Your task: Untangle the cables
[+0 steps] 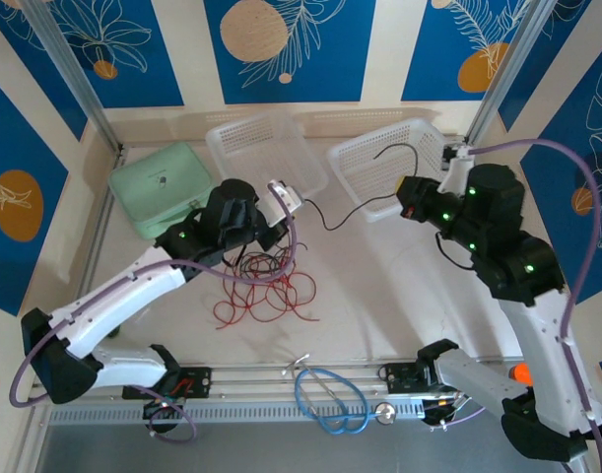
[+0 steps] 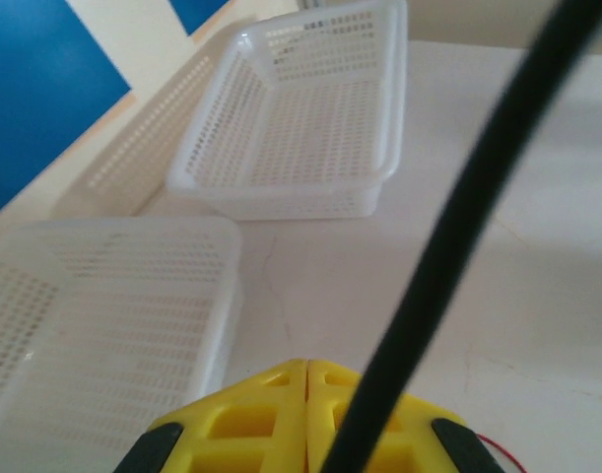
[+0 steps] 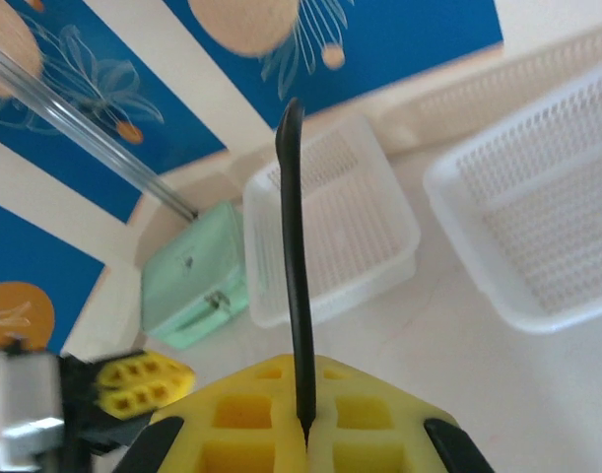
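Gently now: your right pincer (image 3: 305, 426) is clamped on the black cable (image 1: 345, 219), which rises from between its pads. Your left pincer (image 2: 307, 399) is closed too, with that cable crossing its pad; you cannot tell whether it is pinched there. Draw the ends apart slowly, keeping clear of the red cables (image 1: 261, 291) curled on the counter (image 1: 379, 296) just near of it. The black tail sticks up above the far right basket (image 1: 365, 169), clear of its rim.
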